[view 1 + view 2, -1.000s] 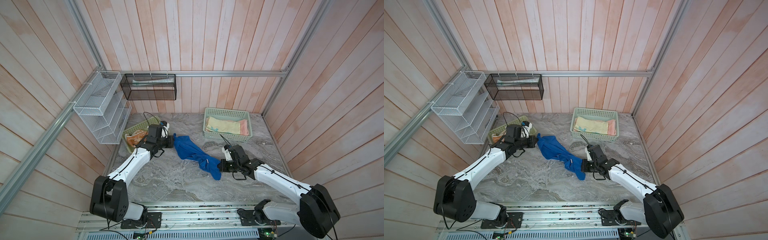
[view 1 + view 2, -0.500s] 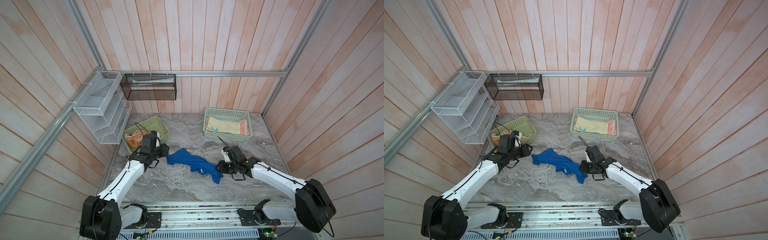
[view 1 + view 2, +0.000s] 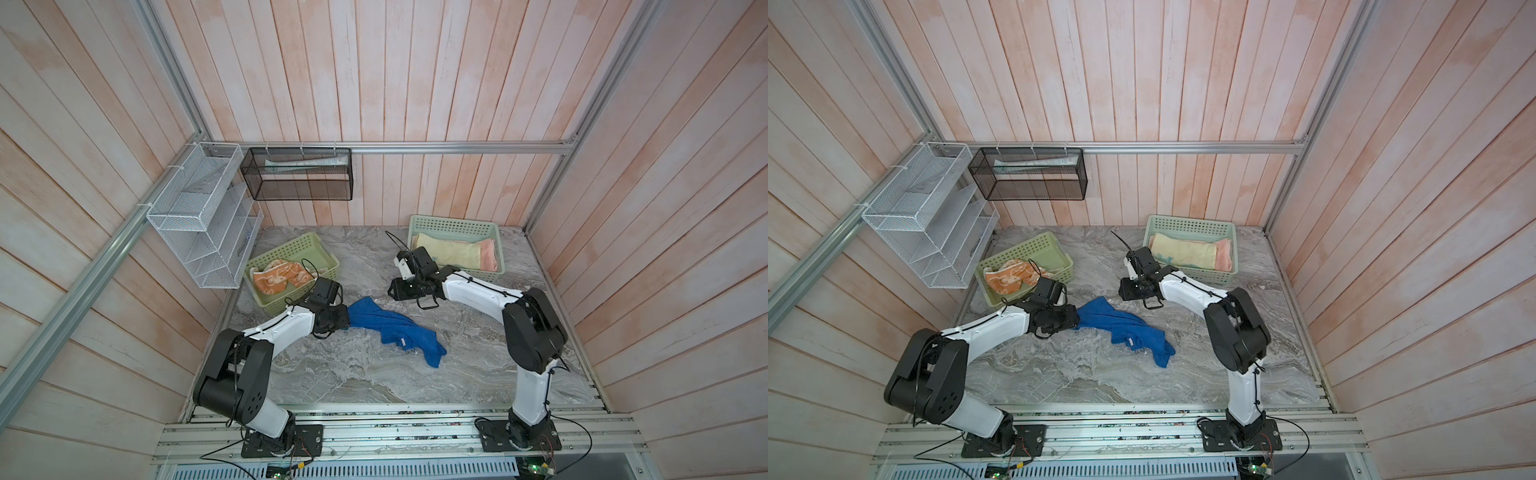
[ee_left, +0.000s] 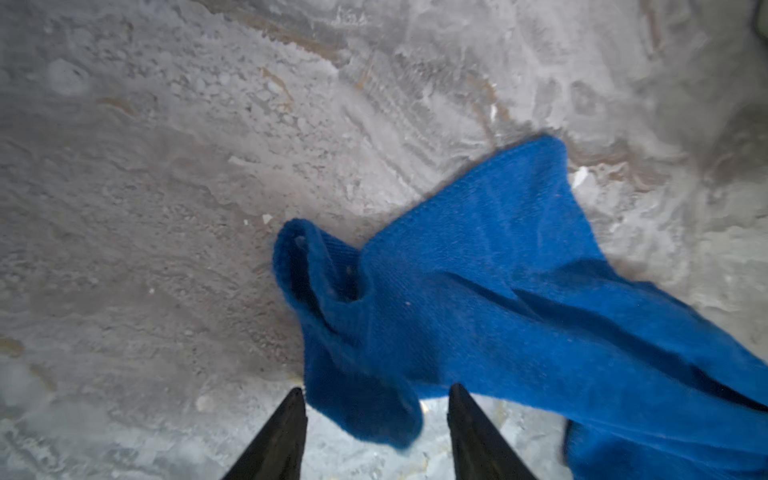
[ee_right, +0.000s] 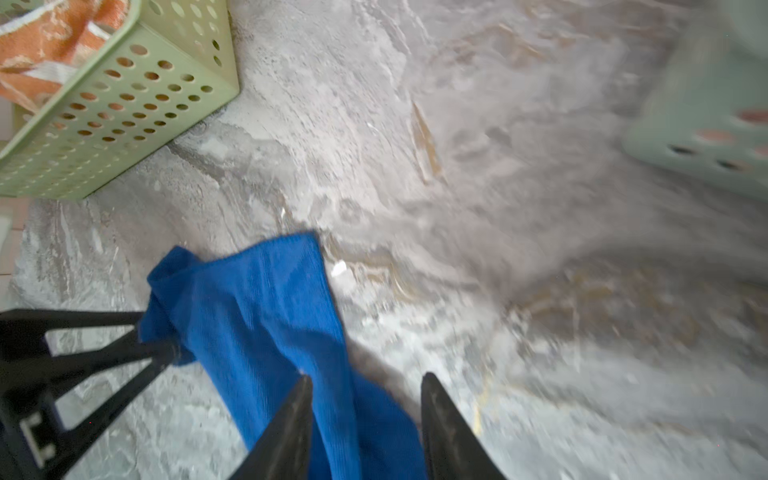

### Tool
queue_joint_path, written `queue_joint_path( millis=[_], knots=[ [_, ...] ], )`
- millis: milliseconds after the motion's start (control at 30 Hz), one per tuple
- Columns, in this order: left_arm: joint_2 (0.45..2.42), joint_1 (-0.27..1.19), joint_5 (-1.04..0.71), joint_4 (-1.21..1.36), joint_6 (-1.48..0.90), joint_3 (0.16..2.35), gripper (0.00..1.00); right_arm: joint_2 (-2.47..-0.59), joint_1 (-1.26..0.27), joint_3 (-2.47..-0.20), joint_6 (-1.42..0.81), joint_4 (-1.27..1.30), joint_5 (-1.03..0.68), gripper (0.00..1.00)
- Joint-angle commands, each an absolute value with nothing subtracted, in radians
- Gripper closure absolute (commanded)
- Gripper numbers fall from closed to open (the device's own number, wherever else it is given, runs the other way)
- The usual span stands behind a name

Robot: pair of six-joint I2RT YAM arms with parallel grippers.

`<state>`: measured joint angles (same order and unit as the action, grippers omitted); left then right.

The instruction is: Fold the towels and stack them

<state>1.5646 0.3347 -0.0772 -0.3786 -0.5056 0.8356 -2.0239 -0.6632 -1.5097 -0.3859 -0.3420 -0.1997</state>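
Note:
A royal blue towel (image 3: pixel 390 328) (image 3: pixel 1121 324) lies crumpled on the marble table. My left gripper (image 3: pixel 345 318) (image 4: pixel 374 390) is at the towel's left end. It is open, and a loose corner of the blue towel (image 4: pixel 498 291) lies between its fingers. My right gripper (image 3: pixel 392 289) (image 5: pixel 365 378) is open and hovers behind the towel's far corner, holding nothing. The blue towel (image 5: pixel 257 311) shows below it. An orange patterned towel (image 3: pixel 278 278) sits in the left basket. A pale yellow towel (image 3: pixel 446 253) and a pink towel (image 3: pixel 488 259) lie folded in the right basket.
The left green basket (image 3: pixel 291 249) (image 5: pixel 124 104) stands at the back left and the right green basket (image 3: pixel 453 226) at the back right. A white wire rack (image 3: pixel 199 216) and a black mesh rack (image 3: pixel 297 174) hang on the walls.
Both grippers have opened and let go of the blue towel, which was stretched between them and now lies crumpled. The right gripper has moved back toward the right basket. The left arm has drawn forward.

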Motion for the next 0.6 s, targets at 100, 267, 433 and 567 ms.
queue_joint_path(
  millis=[100, 267, 433, 567],
  knots=[
    [1.559, 0.334, -0.049, -0.314, -0.499, 0.832, 0.69, -2.239, -0.735, -1.771, -0.295, -0.491, -0.173, 0.55],
    [1.491, 0.333, -0.075, -0.272, -0.474, 0.781, 0.97, -2.387, -0.748, -1.947, -0.28, -0.563, -0.145, 0.52],
    [1.442, 0.325, -0.09, -0.282, -0.456, 0.769, 1.0, -2.492, -0.777, -2.091, -0.257, -0.659, -0.106, 0.51],
    [1.406, 0.306, -0.106, -0.293, -0.454, 0.767, 1.0, -2.518, -0.812, -2.093, -0.25, -0.692, -0.051, 0.51]
  ],
)
